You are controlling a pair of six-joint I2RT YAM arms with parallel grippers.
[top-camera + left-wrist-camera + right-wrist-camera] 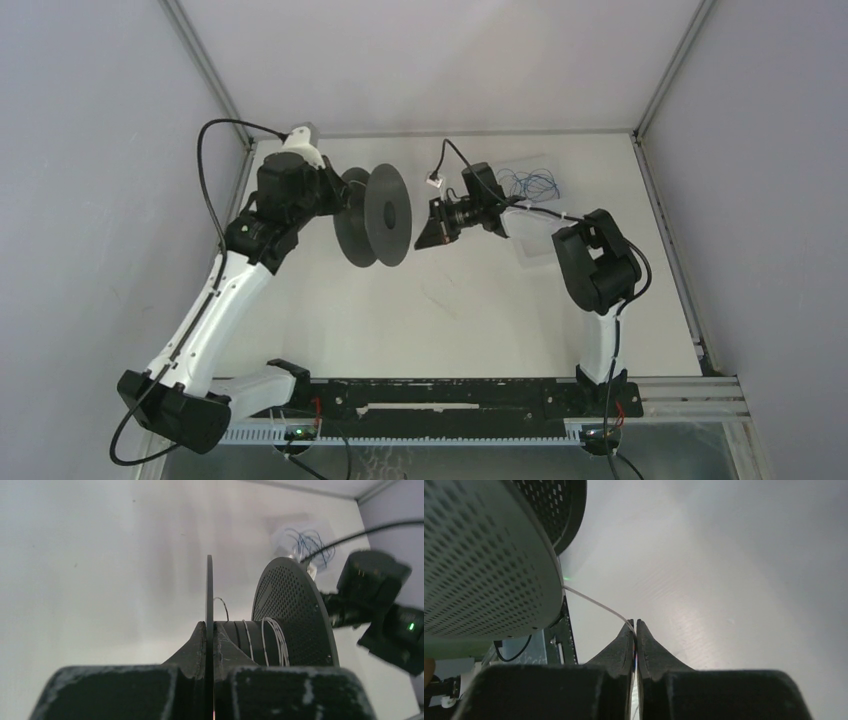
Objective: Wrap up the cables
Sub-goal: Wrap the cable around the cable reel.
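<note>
A black spool (372, 216) with two round flanges is held above the table. My left gripper (210, 626) is shut on the thin edge of its near flange (209, 590). Thin whitish cable (276, 640) lies in a few turns round the spool's hub, close to the perforated far flange (290, 610). My right gripper (634, 623) is shut on the same cable (594, 603), which runs taut from the fingertips up to the perforated flange (484, 560). In the top view the right gripper (425, 236) sits just right of the spool.
A tangle of thin blue wire (530, 183) lies on a clear bag at the back right of the table. A small white connector (434, 181) hangs on a black lead behind the right wrist. Grey walls enclose the table on three sides.
</note>
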